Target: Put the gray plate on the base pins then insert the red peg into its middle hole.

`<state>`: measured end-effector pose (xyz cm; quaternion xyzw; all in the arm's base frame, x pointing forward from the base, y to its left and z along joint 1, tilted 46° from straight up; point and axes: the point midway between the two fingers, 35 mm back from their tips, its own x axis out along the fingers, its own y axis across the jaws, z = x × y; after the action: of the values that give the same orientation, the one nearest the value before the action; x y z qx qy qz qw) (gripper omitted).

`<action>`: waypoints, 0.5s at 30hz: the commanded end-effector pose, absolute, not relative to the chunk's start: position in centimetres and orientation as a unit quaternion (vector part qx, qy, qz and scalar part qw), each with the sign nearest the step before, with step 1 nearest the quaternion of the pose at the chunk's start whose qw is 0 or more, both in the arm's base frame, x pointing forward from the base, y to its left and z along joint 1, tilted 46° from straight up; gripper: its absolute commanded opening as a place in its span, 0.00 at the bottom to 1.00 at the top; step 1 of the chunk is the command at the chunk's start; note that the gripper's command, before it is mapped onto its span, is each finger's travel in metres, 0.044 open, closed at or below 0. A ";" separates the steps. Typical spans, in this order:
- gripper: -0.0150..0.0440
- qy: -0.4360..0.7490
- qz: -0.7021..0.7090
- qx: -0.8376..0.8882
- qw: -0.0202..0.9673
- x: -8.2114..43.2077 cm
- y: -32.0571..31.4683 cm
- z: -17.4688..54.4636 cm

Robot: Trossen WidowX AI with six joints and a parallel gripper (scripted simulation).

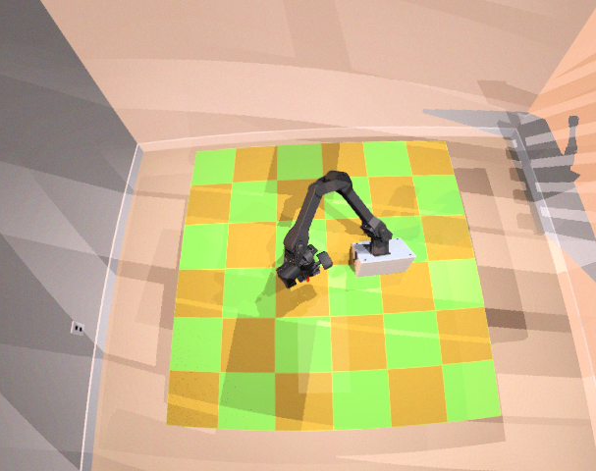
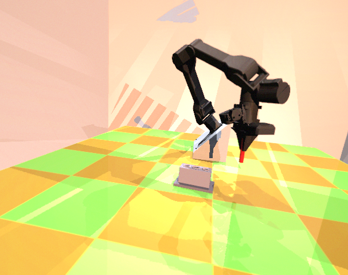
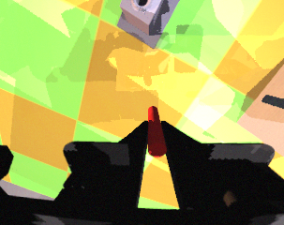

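The red peg (image 1: pixel 307 279) (image 2: pixel 241 156) (image 3: pixel 153 114) is upright between the fingertips, its lower part sticking out below them. My gripper (image 2: pixel 244 148) (image 3: pixel 154 124) is shut on it and holds it above the floor. The gray plate (image 2: pixel 194 176) (image 3: pixel 140 20) is a thick block with a row of three round holes on top. It lies level on the base (image 2: pixel 193 187) (image 3: pixel 148 41), whose flange shows around its foot. Both are left of the peg in the exterior view, at the top of the wrist view, and hidden under the arm in the top view. The pins cannot be made out.
The arm's pale mounting box (image 1: pixel 381 267) (image 2: pixel 204 153) (image 3: pixel 265 117) stands behind the plate in the exterior view and at the right of the wrist view. The green and orange checkered mat (image 1: pixel 358 395) (image 2: pixel 64 207) lies under everything, with strong shadows and light patches.
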<state>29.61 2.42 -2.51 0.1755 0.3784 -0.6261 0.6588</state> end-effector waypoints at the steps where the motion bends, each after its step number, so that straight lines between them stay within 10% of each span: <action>1: 0.25 0.378 -0.624 0.177 0.660 30.1 2.0 -1.9; 15: 0.25 0.376 -0.624 0.180 0.660 31.8 -0.6 0.6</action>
<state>31.43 -0.13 0.00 0.1807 0.3774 -0.6259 0.6582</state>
